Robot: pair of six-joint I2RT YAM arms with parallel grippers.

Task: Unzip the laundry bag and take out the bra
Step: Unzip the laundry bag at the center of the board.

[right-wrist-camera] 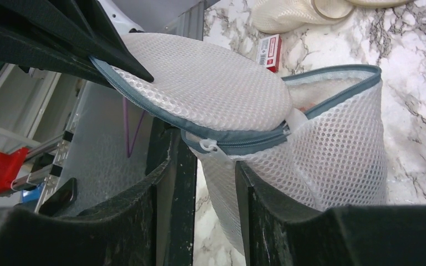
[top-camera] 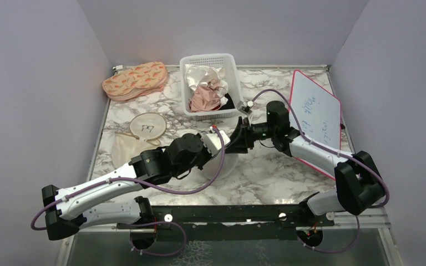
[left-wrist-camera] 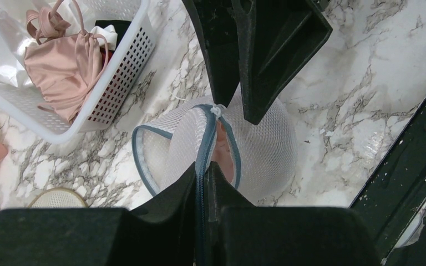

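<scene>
The laundry bag (top-camera: 226, 164) is a white mesh drum with a blue-grey zip rim, lying on the marble between both arms. In the left wrist view my left gripper (left-wrist-camera: 204, 169) is shut on the zip rim (left-wrist-camera: 203, 149). The zip stands partly open, and the pink bra (left-wrist-camera: 222, 153) shows through the gap. My right gripper (right-wrist-camera: 216, 166) is open, its fingers either side of the white zip pull tab (right-wrist-camera: 220, 159), which hangs against one finger. In the top view the left gripper (top-camera: 226, 143) and right gripper (top-camera: 237, 138) meet over the bag.
A white slotted basket (top-camera: 230, 64) with peach and cream satin cloths stands behind. A red-edged whiteboard (top-camera: 316, 119) lies at the right. A flat cream pouch (top-camera: 123, 149), a round hoop (top-camera: 148, 126) and patterned peach pouches (top-camera: 135, 79) lie at the left.
</scene>
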